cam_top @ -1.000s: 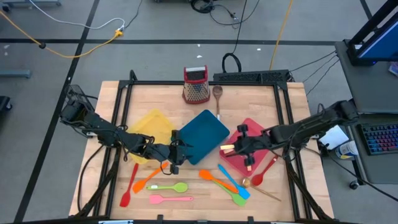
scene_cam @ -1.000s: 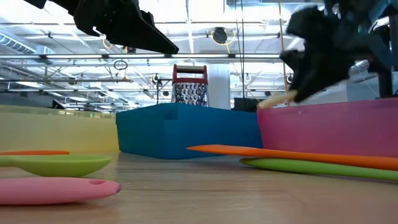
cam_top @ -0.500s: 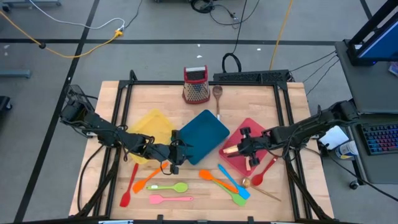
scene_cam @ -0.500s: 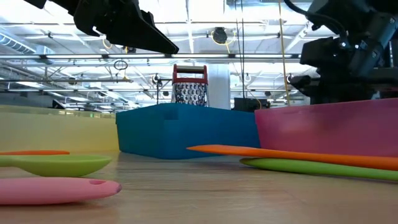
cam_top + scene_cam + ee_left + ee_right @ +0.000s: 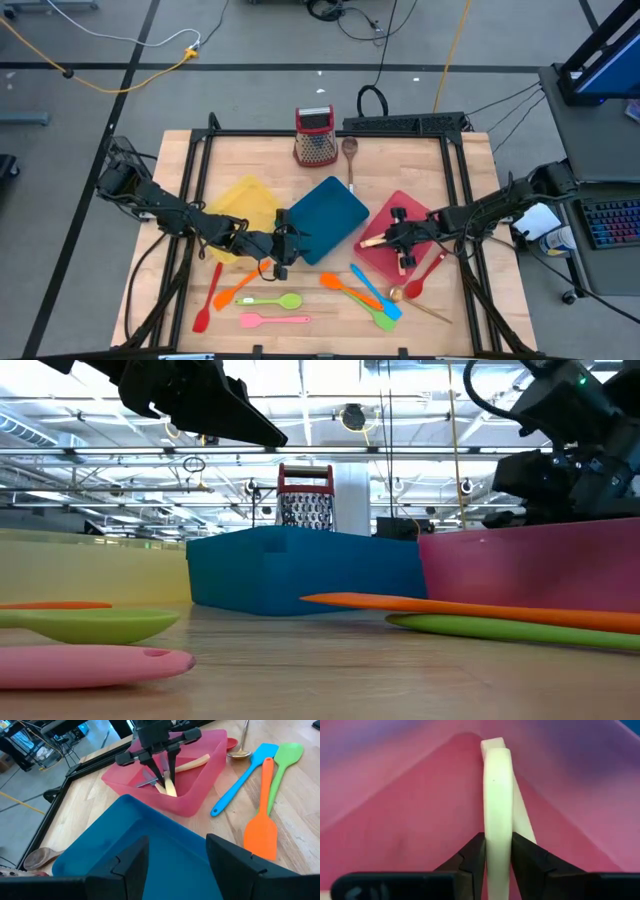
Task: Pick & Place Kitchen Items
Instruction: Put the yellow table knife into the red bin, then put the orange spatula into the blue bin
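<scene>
Fingers of my right gripper [image 5: 498,857] pinch a pale cutlery handle [image 5: 498,795] between them, low inside the red tray [image 5: 207,770]; a second pale piece seems to lie just behind it. My left gripper [image 5: 175,865] hangs with jaws spread over the teal tray [image 5: 115,857].

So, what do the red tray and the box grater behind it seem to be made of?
Red tray: likely matte plastic or silicone; light glows through its wall, and no glare shows. Box grater: apparently shiny perforated metal with a red, probably plastic, top.
</scene>
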You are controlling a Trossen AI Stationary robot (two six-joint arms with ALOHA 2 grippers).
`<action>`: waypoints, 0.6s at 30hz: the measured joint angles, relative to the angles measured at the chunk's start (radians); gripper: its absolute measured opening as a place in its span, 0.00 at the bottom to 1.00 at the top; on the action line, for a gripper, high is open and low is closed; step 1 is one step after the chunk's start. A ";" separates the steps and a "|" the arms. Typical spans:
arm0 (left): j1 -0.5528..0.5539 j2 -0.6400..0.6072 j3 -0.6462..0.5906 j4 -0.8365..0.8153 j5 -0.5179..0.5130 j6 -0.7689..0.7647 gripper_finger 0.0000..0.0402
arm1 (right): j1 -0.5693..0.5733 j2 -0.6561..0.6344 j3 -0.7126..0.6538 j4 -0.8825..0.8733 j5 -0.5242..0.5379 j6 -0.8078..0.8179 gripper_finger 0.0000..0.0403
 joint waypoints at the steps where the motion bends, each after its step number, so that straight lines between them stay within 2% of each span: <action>1: 0.000 0.000 0.000 0.000 0.000 0.000 0.50 | 0.000 0.000 -0.002 0.001 0.001 0.001 0.20; 7: 0.000 0.000 0.000 0.000 0.000 -0.001 0.50 | 0.000 0.000 -0.003 0.030 0.105 -0.006 0.25; 18: 0.000 0.000 0.000 0.000 0.001 -0.001 0.50 | 0.000 -0.007 0.003 0.113 0.108 -0.025 0.38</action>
